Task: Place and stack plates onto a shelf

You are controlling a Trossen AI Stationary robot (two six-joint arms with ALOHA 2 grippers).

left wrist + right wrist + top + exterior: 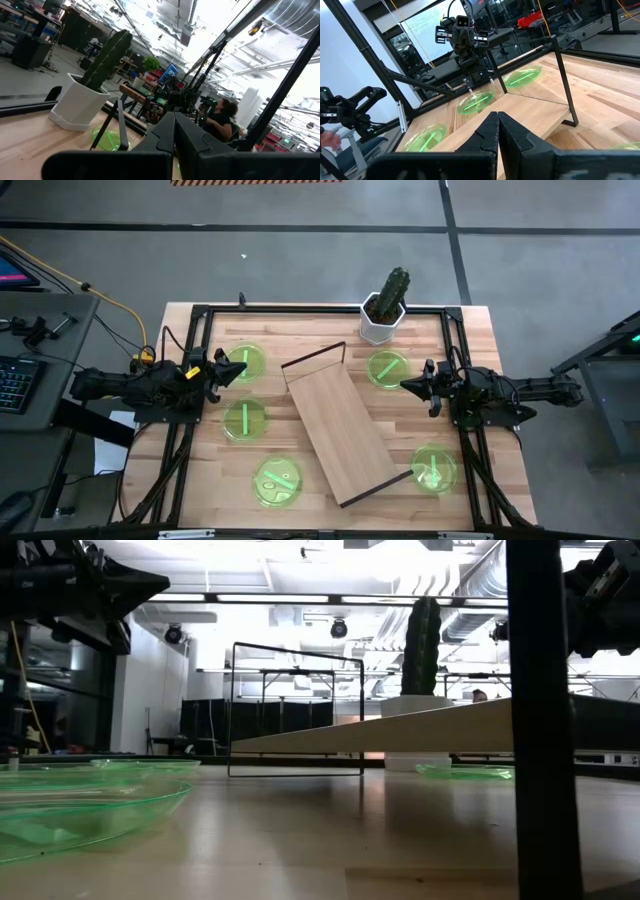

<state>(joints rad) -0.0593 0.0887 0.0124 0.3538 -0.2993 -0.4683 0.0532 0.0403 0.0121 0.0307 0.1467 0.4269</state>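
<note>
Several green plates lie flat on the wooden table: three on the left (244, 363) (244, 420) (277, 480) and two on the right (388, 367) (434, 468). The light-wood shelf (345, 425) stands slantwise at the table's middle on its dark frame ends (295, 705). My left gripper (240, 368) hangs shut at the left side, above the far left plate and clear of it. My right gripper (406, 386) hangs shut at the right side, beside the far right plate. In the wrist views both pairs of fingers (174, 127) (497, 124) are closed on nothing.
A white pot with a cactus (385, 310) stands at the far edge behind the shelf. A dark frame (200, 310) runs around the tabletop, with an upright post (540, 720) near the low camera. A person (220, 117) sits in the room beyond.
</note>
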